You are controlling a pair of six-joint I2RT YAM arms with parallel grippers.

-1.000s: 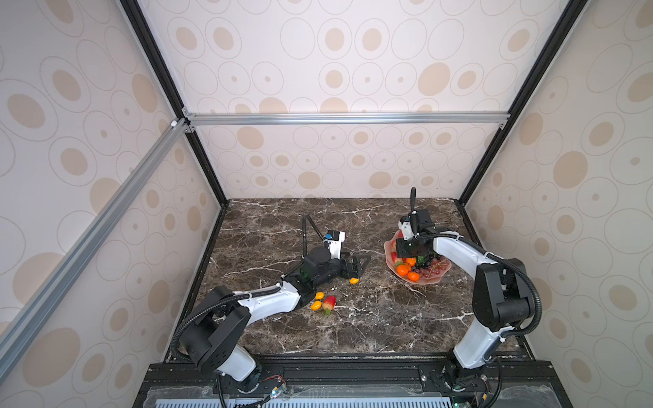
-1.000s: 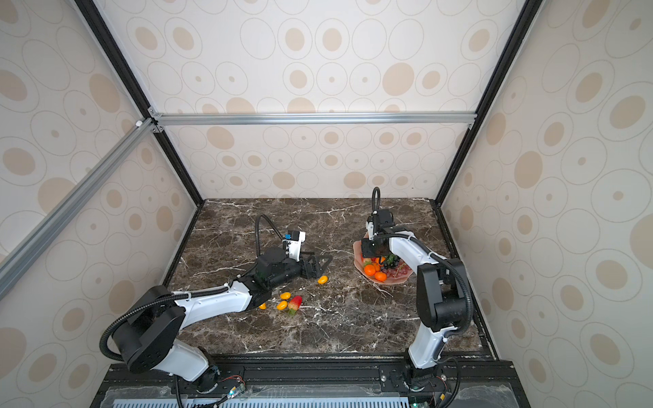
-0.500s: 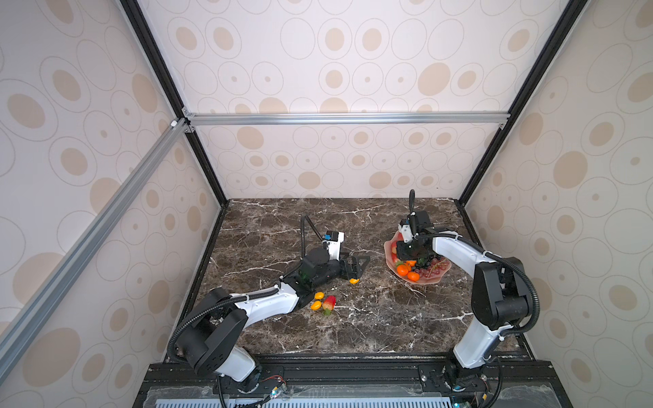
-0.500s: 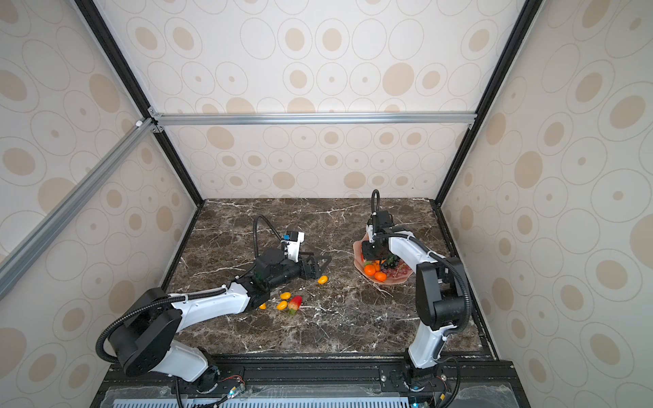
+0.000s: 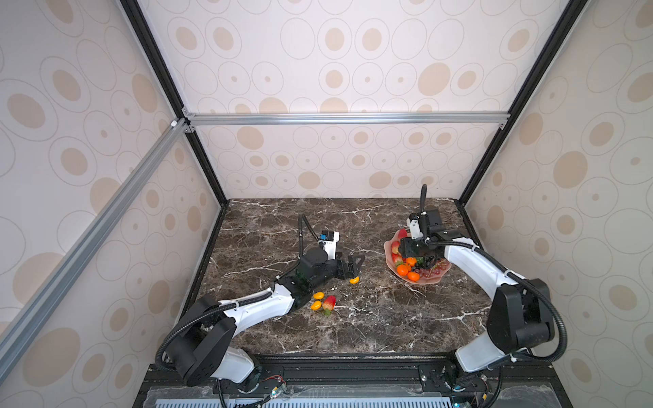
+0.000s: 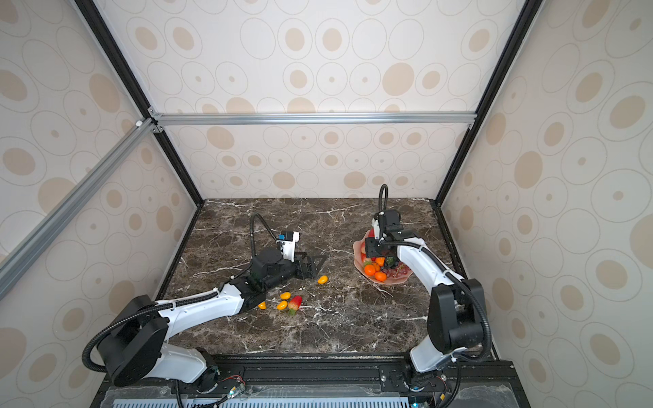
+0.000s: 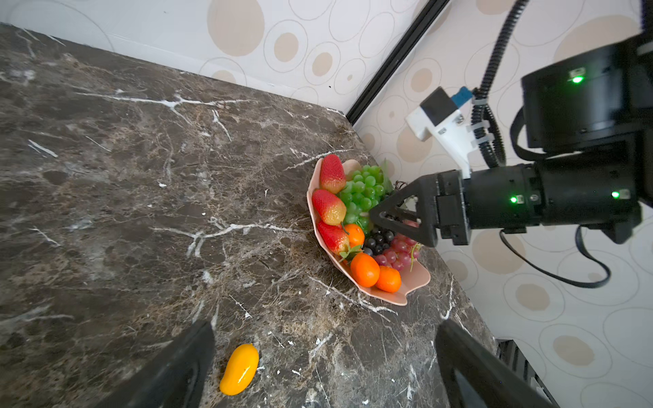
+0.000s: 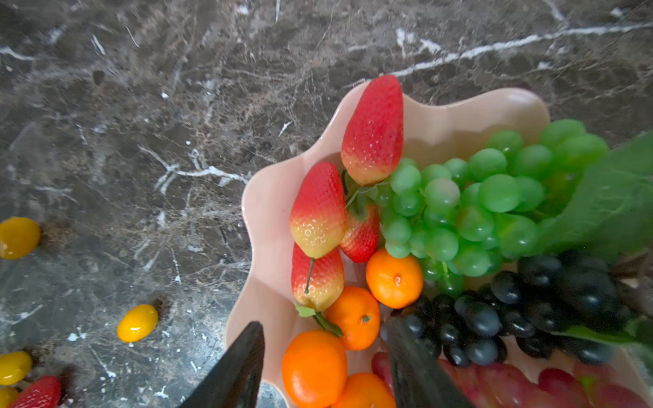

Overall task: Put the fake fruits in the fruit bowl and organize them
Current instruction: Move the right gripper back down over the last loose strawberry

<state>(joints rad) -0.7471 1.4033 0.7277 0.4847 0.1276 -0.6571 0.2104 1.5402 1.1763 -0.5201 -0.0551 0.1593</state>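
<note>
on the left of the marble table point(image 5: 371, 318), the left gripper point(image 5: 356, 267) hovers well above the surface with its jaws spread wide and empty, one yellow oval fruit point(image 5: 354, 280) down below a finger. nearer the front edge, more yellow ovals point(image 5: 318, 295) and a loose strawberry point(image 5: 328, 303) lie outside the dish. further right, the fruit bowl point(image 7: 415, 279) already holds strawberries point(image 7: 332, 173), oranges point(image 7: 365, 269), green grapes point(image 8: 477, 197), dark grapes point(image 8: 530, 307) and red grapes point(image 7: 395, 252). the right gripper point(image 8: 325, 323) hovers over it, jaws parted, pinching nothing. mostly done, i'd judge, with about five small pieces left to bring over.
</note>
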